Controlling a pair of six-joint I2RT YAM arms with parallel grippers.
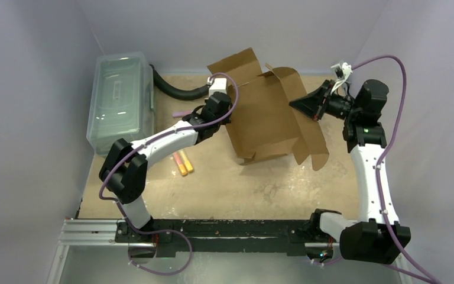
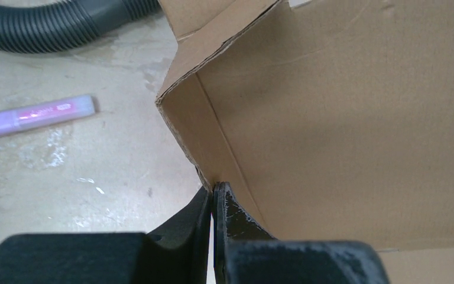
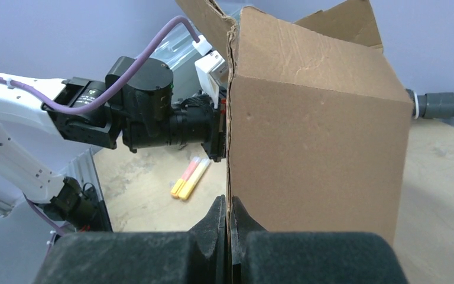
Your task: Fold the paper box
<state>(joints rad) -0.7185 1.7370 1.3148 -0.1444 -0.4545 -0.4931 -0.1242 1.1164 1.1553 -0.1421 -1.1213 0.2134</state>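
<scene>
The paper box (image 1: pixel 269 115) is sitting between the two pincers, with the left pincer (image 2: pixel 214 188) clamping its left edge and the right pincer (image 3: pixel 229 201) clamping its right edge. Just left of the left pincer a single pen (image 2: pixel 35 115) is lying on the table (image 1: pixel 242 189). Beyond that pincer a hose (image 1: pixel 174 90) is running along the back, and further left a lidded bin (image 1: pixel 120 97) is standing. A pair of pens (image 1: pixel 182 163) is lying nearer the arm bases than the left pincer — just beside its arm.
</scene>
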